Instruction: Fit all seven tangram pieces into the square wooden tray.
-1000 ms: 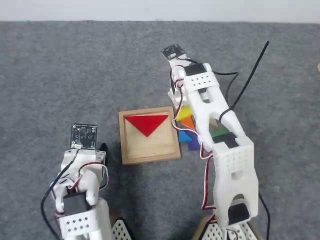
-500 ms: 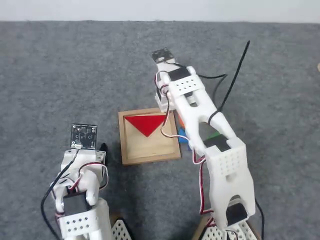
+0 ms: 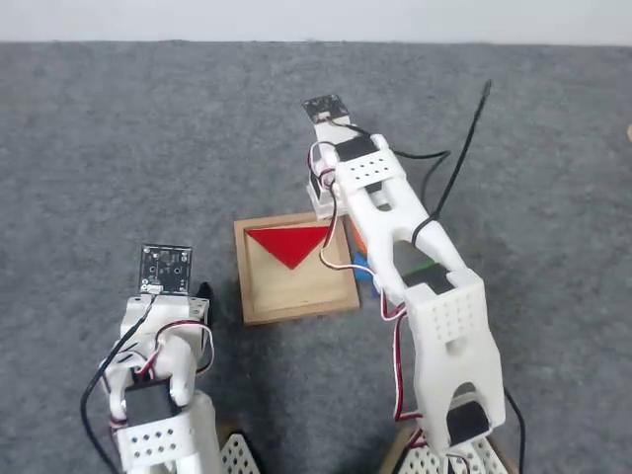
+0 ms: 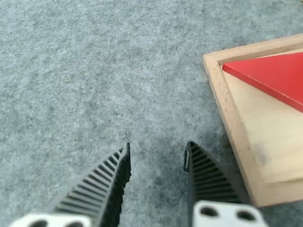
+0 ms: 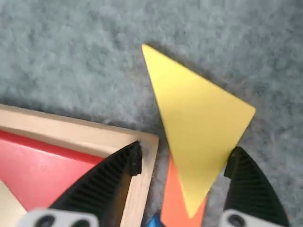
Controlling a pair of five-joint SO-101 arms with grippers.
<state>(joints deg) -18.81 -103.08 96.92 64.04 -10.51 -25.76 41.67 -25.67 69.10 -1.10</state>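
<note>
The square wooden tray [image 3: 252, 301] lies mid-table with a red triangle [image 3: 289, 244] in its far part. In the right wrist view my right gripper [image 5: 184, 156] is open, its fingers on either side of a yellow triangle [image 5: 196, 118] that lies just outside the tray's corner [image 5: 144, 142] and overlaps an orange piece [image 5: 176, 208]. My right arm [image 3: 395, 227] covers most of the loose pieces; a blue piece [image 3: 363, 269] and a green piece [image 3: 428, 265] peek out beside it. My left gripper [image 4: 156, 153] is open above bare carpet, beside the tray's rim [image 4: 222, 94].
Grey carpet covers the whole table. The left arm [image 3: 158, 375] sits at the near left, its gripper a short way from the tray's left side. Black cables [image 3: 459, 178] trail off the right arm toward the far right.
The right arm has swung left toward the tray's far right corner, so it now covers the yellow and orange pieces in the high view. The left arm has kept still.
</note>
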